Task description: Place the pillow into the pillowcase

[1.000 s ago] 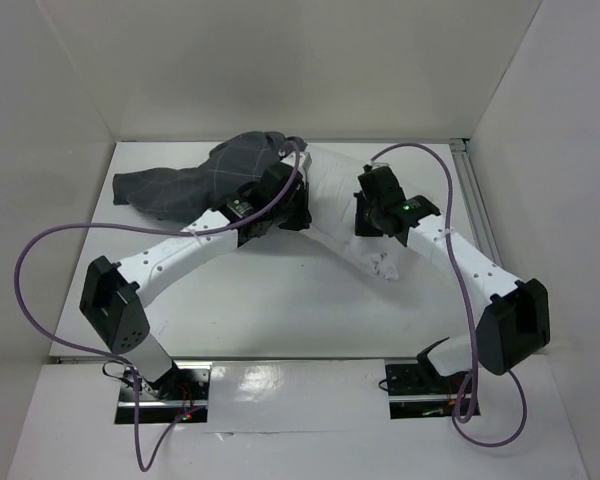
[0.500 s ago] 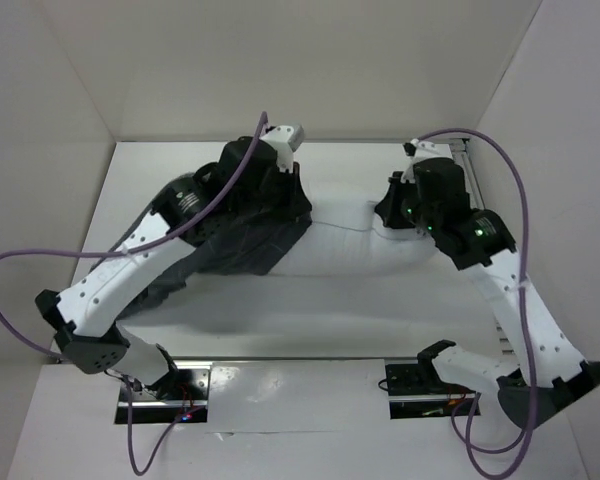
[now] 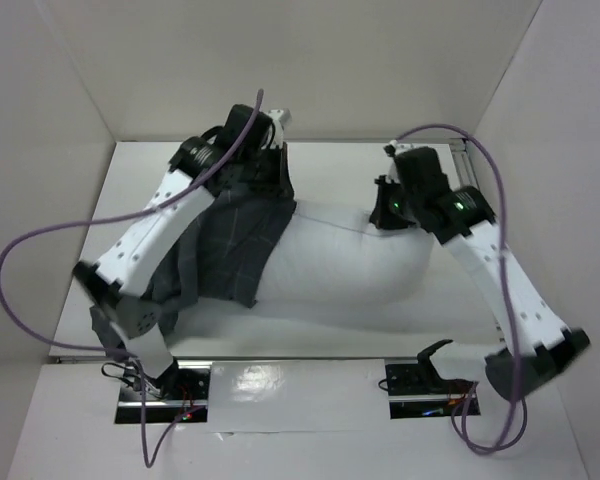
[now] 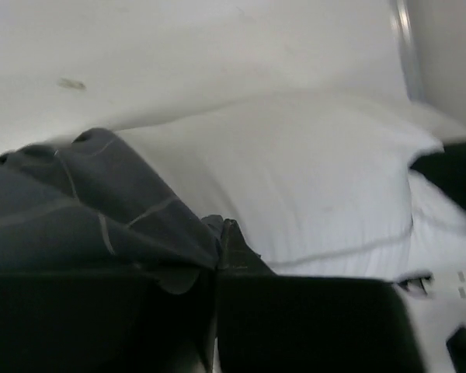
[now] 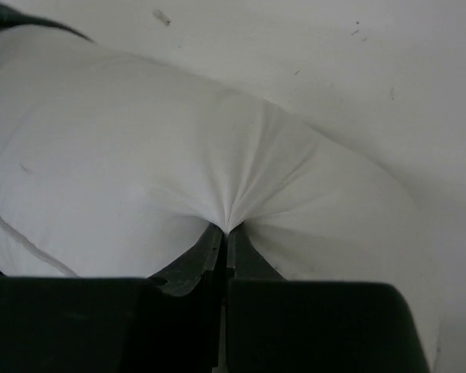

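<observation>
Top view: pillow point(image 3: 350, 265) lies across the middle of the table point(image 3: 330, 172), long axis left to right. Its left end is inside the pillowcase point(image 3: 225, 250) and its right two thirds are bare. The case mouth runs diagonally across the pillow from far edge to near edge, and the rest of the case hangs limp and wrinkled under the left forearm.

Left gripper point(image 4: 219, 247): fingers pressed together, pinching the grid cloth at the case opening by the pillow's far-left side. The wrist view shows cloth bunched right at the tips, with the white pillow just behind it.

Right gripper point(image 5: 226, 231): fingers together, clamped on a pinch of pillow fabric at the far-right corner. Creases radiate out from the grip point.

Versus half a second ago:
- The pillow fills more of the top view, and its near edge sits closer to the near table edge. I can't tell whether it is off the table.
- The left elbow has moved up and inward from the near-left corner. The wrist is a bit further back.
- The right gripper has shifted slightly left and toward the near side, and its grip spot looks unchanged.
- The case now drapes further toward the near edge.

Versus a second ago: the case was bunched at far left, barely on the pillow.
</observation>
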Robot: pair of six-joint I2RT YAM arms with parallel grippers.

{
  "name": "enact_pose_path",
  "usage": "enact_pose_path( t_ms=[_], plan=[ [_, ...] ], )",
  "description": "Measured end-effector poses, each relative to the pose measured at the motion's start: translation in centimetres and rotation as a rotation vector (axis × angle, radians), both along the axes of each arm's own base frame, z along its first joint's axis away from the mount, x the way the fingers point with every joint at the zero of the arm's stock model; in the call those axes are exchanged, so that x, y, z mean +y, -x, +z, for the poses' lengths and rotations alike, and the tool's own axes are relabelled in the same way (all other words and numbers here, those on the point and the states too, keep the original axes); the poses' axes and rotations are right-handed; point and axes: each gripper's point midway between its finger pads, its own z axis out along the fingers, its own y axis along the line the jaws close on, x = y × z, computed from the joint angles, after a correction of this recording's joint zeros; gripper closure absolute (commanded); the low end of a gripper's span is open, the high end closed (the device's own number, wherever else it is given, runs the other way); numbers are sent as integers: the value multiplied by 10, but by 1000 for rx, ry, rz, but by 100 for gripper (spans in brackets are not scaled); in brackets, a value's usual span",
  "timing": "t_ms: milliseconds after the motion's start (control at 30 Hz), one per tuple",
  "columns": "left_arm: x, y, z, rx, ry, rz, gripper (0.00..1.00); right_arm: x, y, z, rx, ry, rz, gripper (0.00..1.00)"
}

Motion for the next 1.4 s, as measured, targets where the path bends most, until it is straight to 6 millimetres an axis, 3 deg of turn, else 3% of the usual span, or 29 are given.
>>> enact_pose_path(
  t_ms=[67, 133, 167, 200, 233, 300, 367, 433, 500, 567, 633, 667, 733, 800, 933, 1033, 1133, 1300, 1367, 1400],
  plan=[
    [5, -50, -25, 30, -35, 51, 49, 10, -30, -19, 54, 21, -14, 49],
    [3, -102, -49, 32, -56, 82, 18, 20, -75, -40, 79, 30, -35, 24],
    [4, -127, -57, 21, -63, 94, 8, 24, -107, -48, 66, 25, -53, 12],
    [4, -143, -65, 15, -70, 101, 0, 25, -132, -55, 59, 23, -70, 7],
    [4, -156, -70, 2, -85, 108, 0, 23, -157, -60, 48, 19, -92, 3],
    [8, -162, -73, -27, -118, 113, 0, 10, -197, -69, 33, 14, -148, 1],
    [11, -157, -51, -98, -123, 122, 12, -10, -223, -71, 23, 19, -214, 1],
    [20, -146, -19, -179, -107, 138, 16, -38, -241, -59, -20, 19, -290, 1],
    [38, -129, 25, -285, -87, 170, 16, -66, -245, -41, -70, 22, -361, 1],
    [55, -118, 54, -360, -73, 210, 8, -94, -243, -19, -130, 18, -427, 1],
    [73, -106, 71, -416, -81, 250, 3, -122, -232, 3, -182, 10, -484, 1],
    [80, -103, 71, -421, -95, 272, 3, -134, -225, 12, -201, 6, -507, 1],
    [90, -103, 48, -388, -151, 307, 3, -150, -211, 24, -230, -1, -541, 1],
    [96, -106, 18, -336, -217, 332, 3, -151, -196, 23, -243, -27, -537, 1],
    [102, -116, -70, -176, -389, 357, 9, -127, -165, -24, -148, -103, -452, 1],
    [113, -117, -107, -110, -484, 394, 11, -113, -150, -64, -25, -126, -398, 1],
    [122, -118, -112, -109, -522, 432, 12, -108, -141, -84, 33, -131, -381, 1],
    [130, -123, -111, -122, -532, 482, 27, -99, -115, -111, 103, -153, -349, 1],
    [134, -125, -113, -113, -524, 492, 40, -95, -111, -118, 126, -170, -335, 1],
    [137, -127, -115, -105, -524, 499, 53, -92, -110, -120, 133, -183, -327, 1]
  ],
)
